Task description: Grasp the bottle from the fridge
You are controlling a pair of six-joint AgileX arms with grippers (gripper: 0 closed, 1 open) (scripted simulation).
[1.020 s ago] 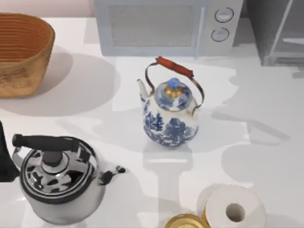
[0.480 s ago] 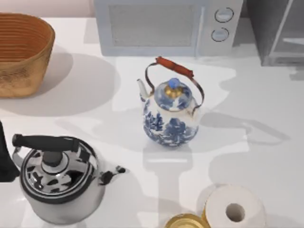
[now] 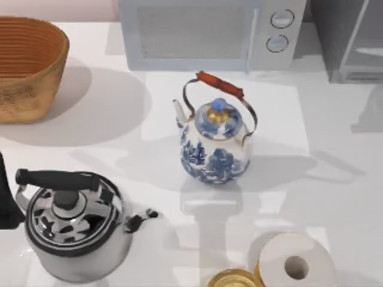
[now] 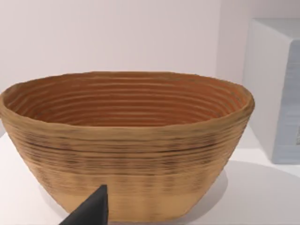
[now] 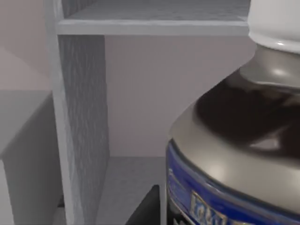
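Right end effector point(image 5: 149, 208): one dark fingertip showing beside the bottle point(image 5: 234, 140); spread or pinching, cannot tell. Bottle is in front of the fridge point(image 3: 350, 39), desk's 1 o'clock corner. Judged light, rigid, glossy and slippery; grip the label band, below the shoulder. Left arm parked at 8 o'clock.

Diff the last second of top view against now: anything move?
No object moved. Only the arm shadows on the table's right side shifted toward the fridge. Teapot, steel kettle, basket, paper roll and gold-topped tin stayed put.
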